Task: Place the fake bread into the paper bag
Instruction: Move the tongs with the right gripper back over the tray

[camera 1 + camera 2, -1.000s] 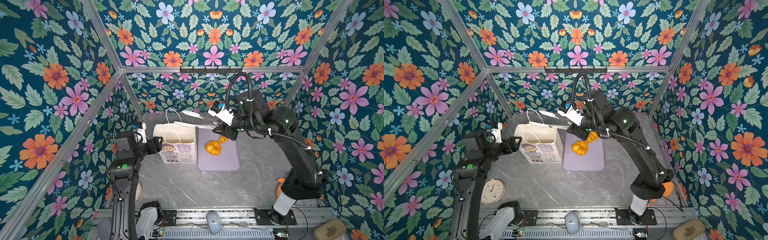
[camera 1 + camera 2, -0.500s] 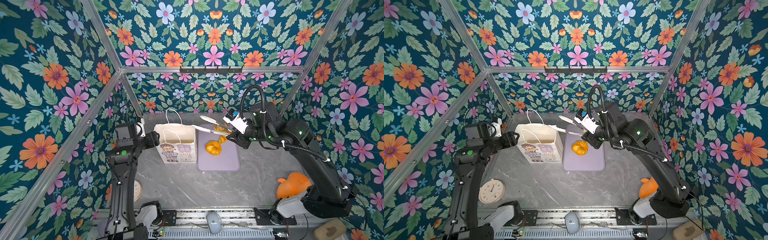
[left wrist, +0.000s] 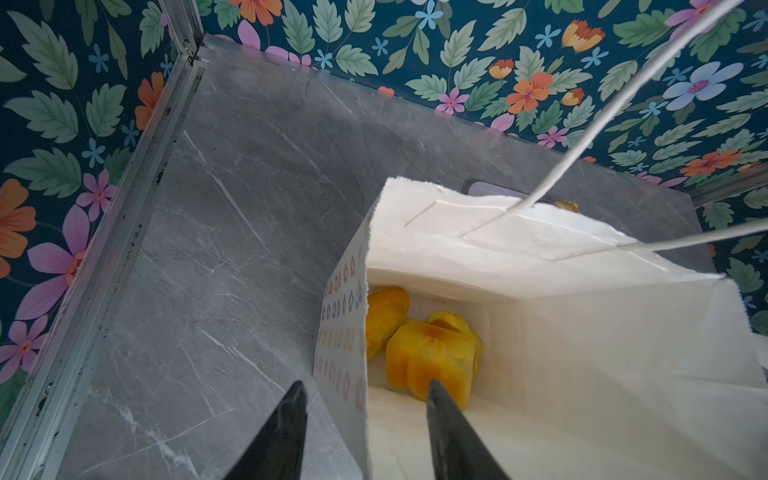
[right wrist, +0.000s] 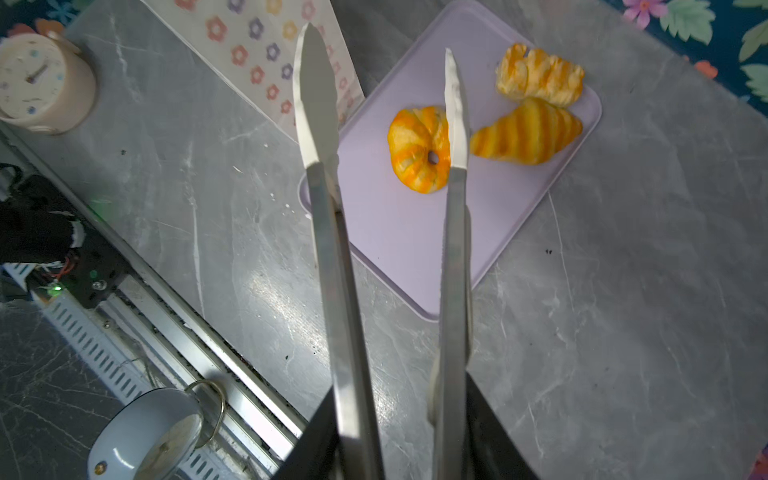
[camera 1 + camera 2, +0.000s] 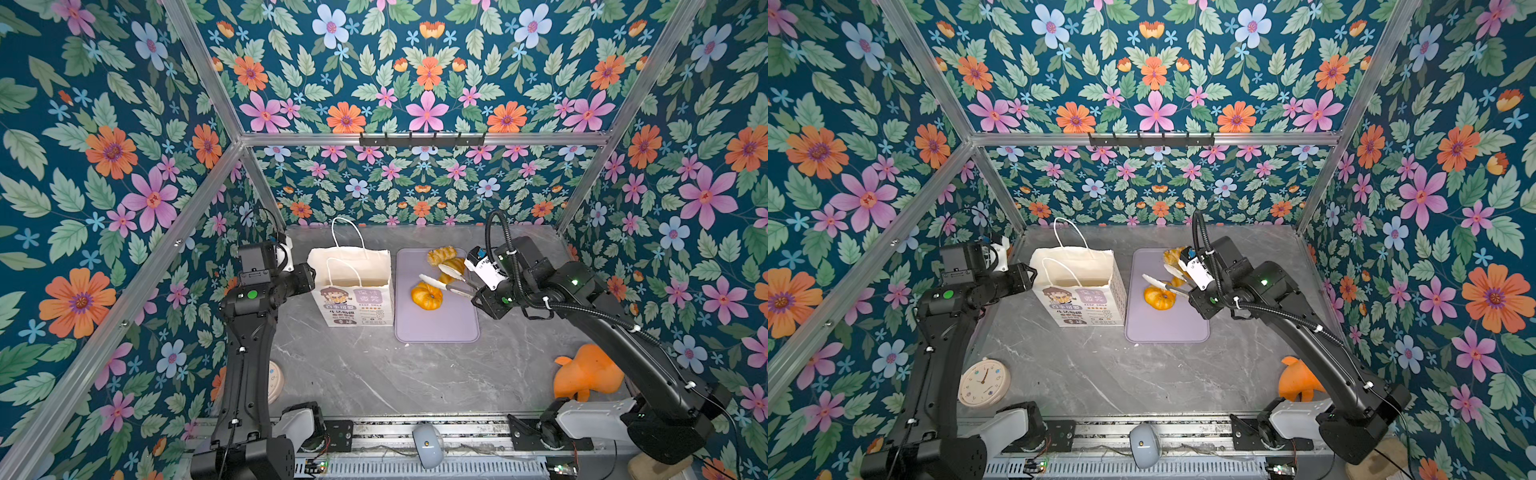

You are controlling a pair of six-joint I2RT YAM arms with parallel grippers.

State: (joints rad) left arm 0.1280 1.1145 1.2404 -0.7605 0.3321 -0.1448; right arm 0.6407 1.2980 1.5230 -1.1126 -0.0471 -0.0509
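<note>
Your right gripper [image 5: 478, 286] is clamped on a pair of long metal tongs with white tips [image 4: 332, 249]. The tong blades are spread and hang over the glossy orange pumpkin-shaped bun [image 5: 427, 296] on the flat lilac tray [image 5: 436, 328]. A striped golden croissant [image 4: 528, 131] and a braided pastry [image 4: 540, 75] lie touching at the tray's far end, just beyond the bun.

The white upright paper bag with cord handles [image 5: 353, 299] stands just beside the tray's left edge. Its front carries a cartoon girl, a lilac panel and Chinese characters too small to read with certainty; a small line below the panel reads "KEEP SMILE". Rows of little flowers pattern the side wall.

Your left gripper [image 3: 365, 386] is released. Its black fingers [image 3: 291, 432] straddle the ragged rim of the bag's side wall, one outside and one inside, neither pressing the paper. The left wrist view shows a yellow block loaf [image 3: 432, 361] and an oval roll [image 3: 386, 320] on the bag's floor, with a third glossy piece peeking from behind the block.

The tray's near half is bare, and open grey marble tabletop [image 5: 374, 374] runs in front of bag and tray. A cream round clock [image 5: 984, 382] sits at the near left, an orange plush lump [image 5: 588, 372] at the near right, and a small blue-grey clock [image 5: 428, 446] on the front rail.
</note>
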